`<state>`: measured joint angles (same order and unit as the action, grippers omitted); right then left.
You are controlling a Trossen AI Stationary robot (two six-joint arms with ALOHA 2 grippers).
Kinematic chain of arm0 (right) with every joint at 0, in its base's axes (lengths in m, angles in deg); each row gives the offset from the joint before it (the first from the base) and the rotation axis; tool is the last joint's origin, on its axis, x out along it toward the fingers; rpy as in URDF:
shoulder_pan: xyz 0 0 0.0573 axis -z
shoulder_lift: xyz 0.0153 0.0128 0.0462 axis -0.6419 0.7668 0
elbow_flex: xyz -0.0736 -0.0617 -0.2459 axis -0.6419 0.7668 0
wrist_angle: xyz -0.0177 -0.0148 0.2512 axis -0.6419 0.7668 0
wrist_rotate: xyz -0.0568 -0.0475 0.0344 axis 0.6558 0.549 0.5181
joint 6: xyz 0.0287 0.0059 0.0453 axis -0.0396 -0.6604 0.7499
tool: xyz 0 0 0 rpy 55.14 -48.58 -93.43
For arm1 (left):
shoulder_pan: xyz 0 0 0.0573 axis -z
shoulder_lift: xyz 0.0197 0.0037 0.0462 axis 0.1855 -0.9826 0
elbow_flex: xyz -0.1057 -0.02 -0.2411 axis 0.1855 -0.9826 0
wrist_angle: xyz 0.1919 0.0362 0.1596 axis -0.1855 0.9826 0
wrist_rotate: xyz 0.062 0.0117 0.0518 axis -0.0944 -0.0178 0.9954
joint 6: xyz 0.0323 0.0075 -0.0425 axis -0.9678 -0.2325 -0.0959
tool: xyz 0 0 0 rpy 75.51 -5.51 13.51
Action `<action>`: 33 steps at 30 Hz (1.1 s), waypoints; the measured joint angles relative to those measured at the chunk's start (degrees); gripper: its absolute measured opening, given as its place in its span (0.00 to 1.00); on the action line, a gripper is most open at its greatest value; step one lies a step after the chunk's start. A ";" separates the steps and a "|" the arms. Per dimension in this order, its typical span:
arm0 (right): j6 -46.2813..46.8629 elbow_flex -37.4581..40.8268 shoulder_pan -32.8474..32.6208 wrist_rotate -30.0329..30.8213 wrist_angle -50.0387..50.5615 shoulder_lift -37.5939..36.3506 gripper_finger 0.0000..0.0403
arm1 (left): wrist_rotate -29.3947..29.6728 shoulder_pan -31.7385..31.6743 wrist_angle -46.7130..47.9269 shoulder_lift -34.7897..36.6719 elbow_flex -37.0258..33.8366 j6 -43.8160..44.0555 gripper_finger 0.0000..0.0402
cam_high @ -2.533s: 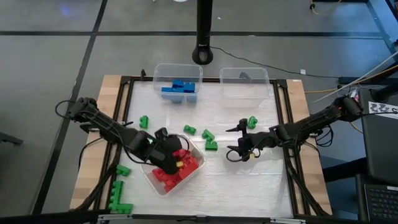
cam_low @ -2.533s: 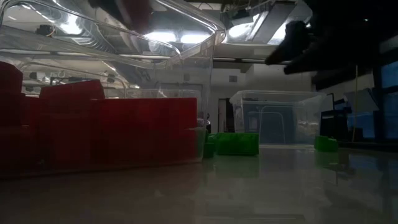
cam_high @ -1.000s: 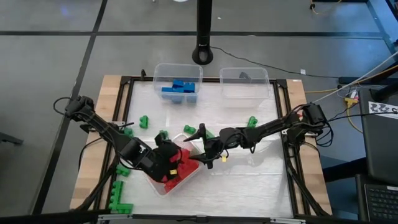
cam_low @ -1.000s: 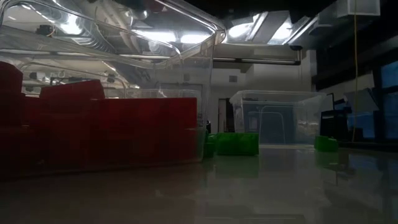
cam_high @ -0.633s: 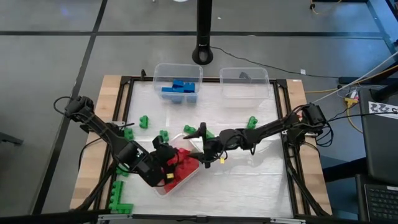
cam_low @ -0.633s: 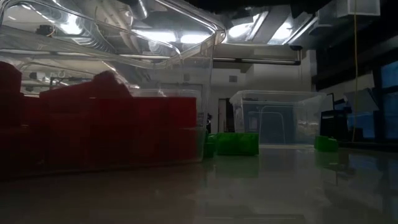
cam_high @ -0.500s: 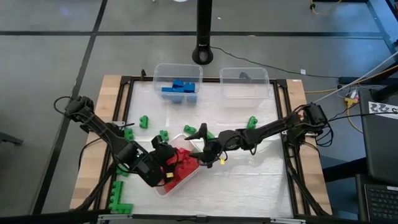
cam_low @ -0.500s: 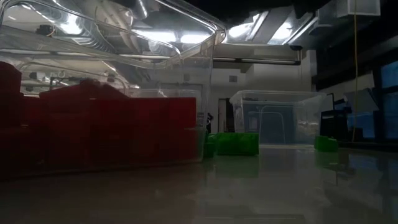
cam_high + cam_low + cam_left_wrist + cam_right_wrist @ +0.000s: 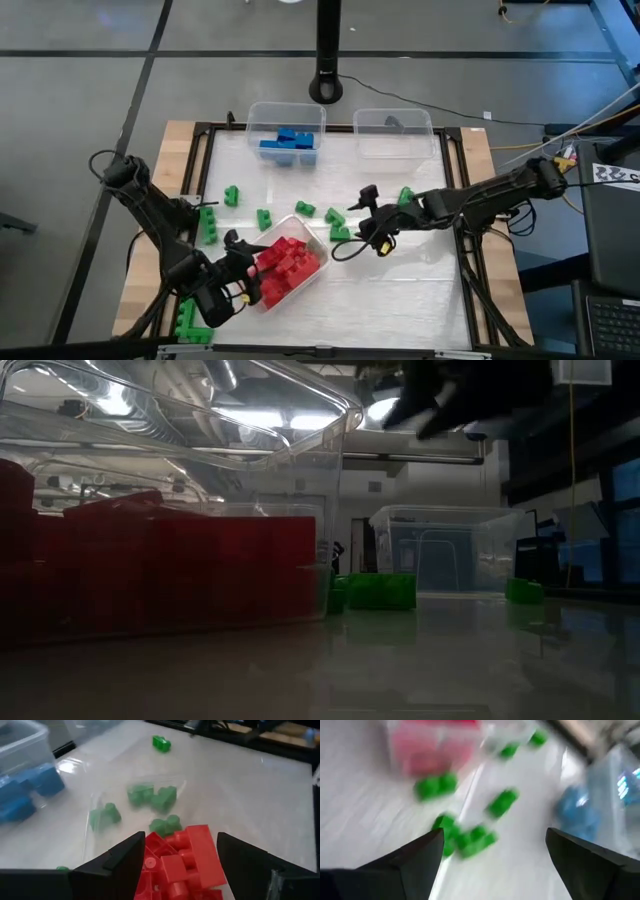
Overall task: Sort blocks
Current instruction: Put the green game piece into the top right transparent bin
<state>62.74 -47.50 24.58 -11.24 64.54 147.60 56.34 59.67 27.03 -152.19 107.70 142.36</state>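
Red blocks (image 9: pixel 285 262) fill a clear bin (image 9: pixel 312 243) near the table's front left. My left gripper (image 9: pixel 243 268) stands open at the bin's near left end, and the red blocks (image 9: pixel 192 857) show just beyond its fingers. My right gripper (image 9: pixel 352 215) hangs open above the table right of the bin, over loose green blocks (image 9: pixel 340 232), which lie beyond its fingers (image 9: pixel 465 840). More green blocks (image 9: pixel 264 218) lie flat on the table. Blue blocks (image 9: pixel 288 140) sit in a far bin.
A clear bin (image 9: pixel 393 132) stands at the far right beside the blue one (image 9: pixel 262 112). Green blocks (image 9: pixel 190 320) lie by the near left corner, and others (image 9: pixel 208 222) at the left rail. A black pole base (image 9: pixel 326 88) stands beyond the table.
My left gripper has swung off the red bin toward the table's near left corner and turned. My right gripper has drawn back from the bin's right corner toward the right edge, rising and tipping up. Green blocks that the arms covered now show.
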 joint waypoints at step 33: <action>23.42 17.44 4.64 -6.09 -36.78 20.65 0.87 | 17.98 1.88 -10.69 -0.04 -13.52 7.92 0.59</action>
<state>86.16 -30.05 29.22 -17.34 27.77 168.26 74.32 61.54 16.34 -152.23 94.17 150.28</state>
